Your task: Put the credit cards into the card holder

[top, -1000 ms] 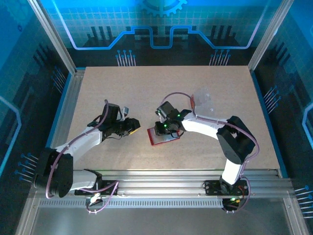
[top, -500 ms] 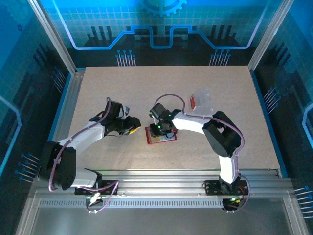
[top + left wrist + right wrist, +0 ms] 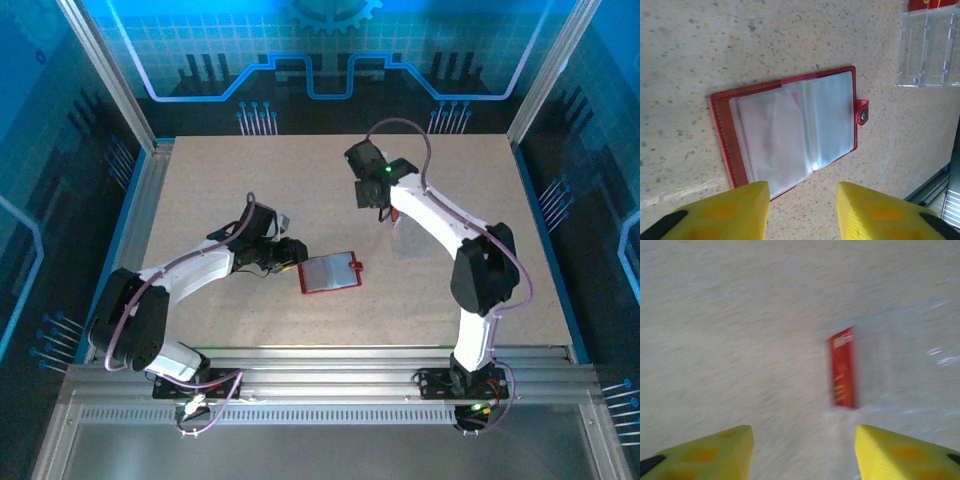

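Observation:
The red card holder (image 3: 330, 272) lies open on the table, its glossy clear pockets facing up and its clasp tab (image 3: 862, 111) pointing right. In the left wrist view the card holder (image 3: 790, 130) shows a faint reddish patch behind its left pocket. My left gripper (image 3: 293, 252) is open just left of it, touching nothing, with the yellow fingertips (image 3: 752, 202) near the holder's edge. My right gripper (image 3: 383, 205) is open at the back of the table, hovering over a red credit card (image 3: 842, 367) that stands in the clear plastic box (image 3: 900, 365). That view is blurred.
The clear plastic box (image 3: 930, 45) lies behind and to the right of the card holder, with a red card edge (image 3: 930, 5) in it. Bare table (image 3: 220, 190) stretches to the left and back. Metal frame rails (image 3: 330, 365) run along the near edge.
My right gripper has left the card holder and swung back and up to the clear box. My left gripper has slid right, up to the holder's left edge.

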Controlling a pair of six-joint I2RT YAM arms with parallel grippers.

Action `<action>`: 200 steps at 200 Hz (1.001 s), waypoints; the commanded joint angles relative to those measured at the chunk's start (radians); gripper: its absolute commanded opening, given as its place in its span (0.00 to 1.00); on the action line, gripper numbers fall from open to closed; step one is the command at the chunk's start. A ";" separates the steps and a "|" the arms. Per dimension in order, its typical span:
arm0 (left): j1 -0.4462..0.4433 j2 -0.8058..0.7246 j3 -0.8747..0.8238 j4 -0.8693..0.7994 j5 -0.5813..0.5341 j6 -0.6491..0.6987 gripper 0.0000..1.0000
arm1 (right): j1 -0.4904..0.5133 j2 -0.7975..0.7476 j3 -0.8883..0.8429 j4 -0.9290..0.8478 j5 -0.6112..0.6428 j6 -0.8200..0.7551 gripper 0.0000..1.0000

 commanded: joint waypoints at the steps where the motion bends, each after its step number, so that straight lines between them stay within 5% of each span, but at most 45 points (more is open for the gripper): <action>1: -0.021 0.035 0.030 0.050 -0.002 0.023 0.41 | -0.025 0.129 0.072 -0.140 0.215 -0.031 0.61; 60: -0.027 0.090 0.048 0.076 0.026 0.014 0.40 | -0.051 0.328 0.230 -0.187 0.315 -0.070 0.64; 200: -0.027 0.061 0.042 0.074 0.022 0.005 0.39 | -0.071 0.458 0.250 -0.163 0.402 -0.103 0.67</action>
